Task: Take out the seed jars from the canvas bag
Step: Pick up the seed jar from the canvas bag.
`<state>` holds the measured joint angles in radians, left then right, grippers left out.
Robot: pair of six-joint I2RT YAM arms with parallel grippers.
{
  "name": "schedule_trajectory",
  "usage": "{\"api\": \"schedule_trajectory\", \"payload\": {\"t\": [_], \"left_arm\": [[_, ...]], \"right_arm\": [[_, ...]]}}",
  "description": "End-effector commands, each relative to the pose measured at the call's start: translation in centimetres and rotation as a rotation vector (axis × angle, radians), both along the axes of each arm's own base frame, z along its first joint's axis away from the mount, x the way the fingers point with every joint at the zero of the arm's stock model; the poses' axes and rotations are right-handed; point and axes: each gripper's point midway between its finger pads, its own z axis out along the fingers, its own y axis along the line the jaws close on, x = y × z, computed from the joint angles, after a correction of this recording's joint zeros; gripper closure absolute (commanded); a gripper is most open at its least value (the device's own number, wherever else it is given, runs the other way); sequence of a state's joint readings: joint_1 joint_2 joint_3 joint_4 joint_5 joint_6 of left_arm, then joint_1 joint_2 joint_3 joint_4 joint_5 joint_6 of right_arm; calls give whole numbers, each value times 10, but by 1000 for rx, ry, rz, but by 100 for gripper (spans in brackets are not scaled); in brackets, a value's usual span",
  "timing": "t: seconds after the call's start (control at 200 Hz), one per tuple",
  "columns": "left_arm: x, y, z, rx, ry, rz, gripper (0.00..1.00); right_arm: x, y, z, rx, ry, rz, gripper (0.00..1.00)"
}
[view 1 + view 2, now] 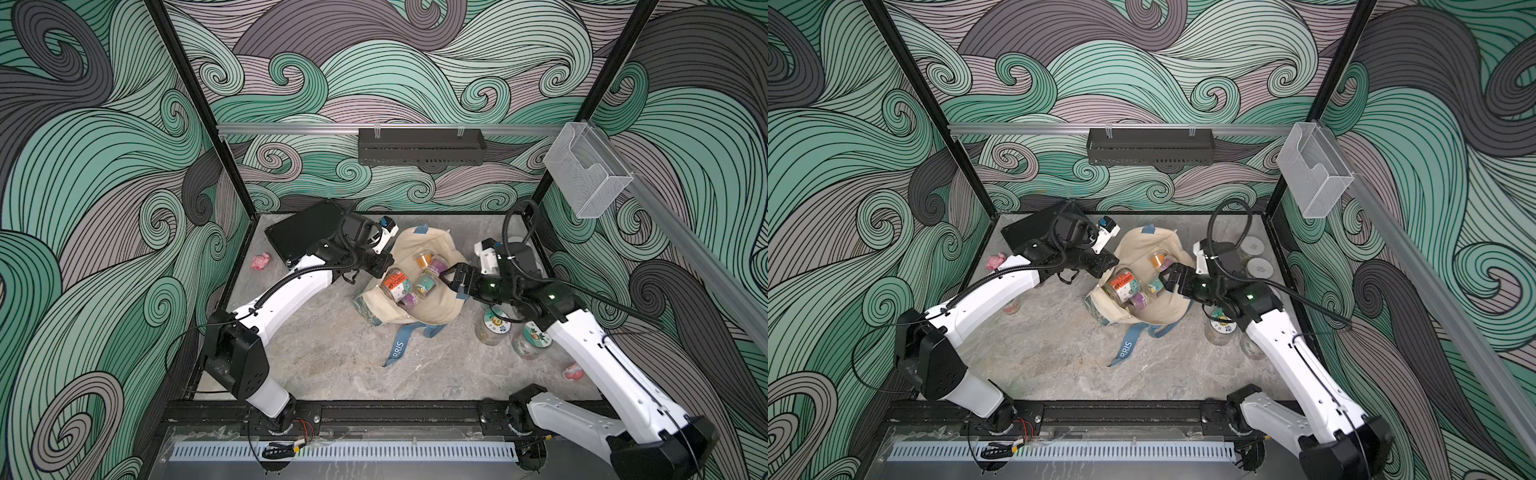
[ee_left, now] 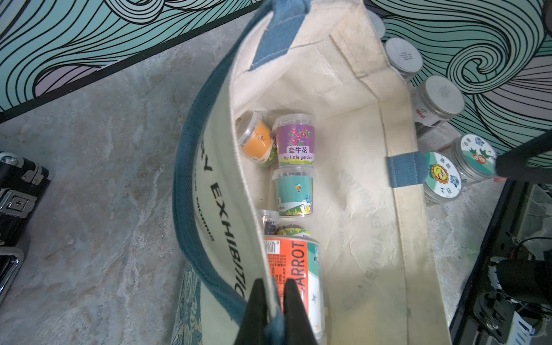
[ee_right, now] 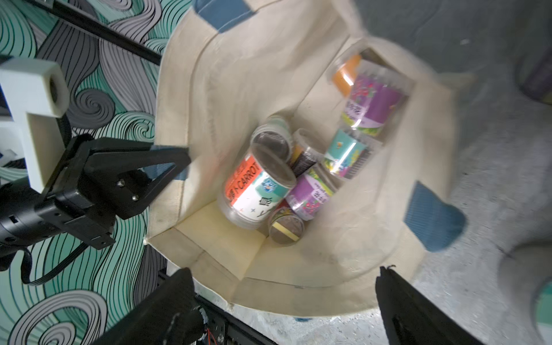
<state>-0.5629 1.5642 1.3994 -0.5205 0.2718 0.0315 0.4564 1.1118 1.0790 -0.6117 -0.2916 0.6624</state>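
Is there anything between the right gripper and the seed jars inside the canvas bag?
Nothing visible. The left gripper, shut on the rim of the canvas bag, holds the mouth open; the open right gripper faces the seed jars directly, with no fabric over them.

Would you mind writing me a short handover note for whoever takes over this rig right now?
Left gripper: shut on the bag rim, holding its mouth open.
Right gripper: open, empty, over the bag's mouth.
Done: two sticker-lid jars and at least two silver-lid jars stand on the table, on the robot's right of the bag.
Left: at least six jars lie in the bag, among them the carrot jar.
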Motion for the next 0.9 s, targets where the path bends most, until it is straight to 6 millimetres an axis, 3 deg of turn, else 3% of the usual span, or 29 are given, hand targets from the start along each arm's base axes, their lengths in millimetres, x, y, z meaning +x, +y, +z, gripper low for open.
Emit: {"api": "schedule_trajectory", "payload": {"t": [0.0,0.31,0.5,0.725,0.896], "left_arm": [[-8,0,15,-10,-51,-41,96],[-7,-2,6,5,-39,-46,96],[-7,-2,6,8,-39,-43,96],[-6,-2,7,7,-43,-43,96],[-7,-2,10,1,-45,-41,96]], "right_arm": [[15,36,8,53,-34,78,3],[41,83,-24,175,135,-44,3],[54,93,-51,234,235,-145,3],[59,92,-86,249,338,-269,1],[63,106,-107,271,407,-302,1]]}}
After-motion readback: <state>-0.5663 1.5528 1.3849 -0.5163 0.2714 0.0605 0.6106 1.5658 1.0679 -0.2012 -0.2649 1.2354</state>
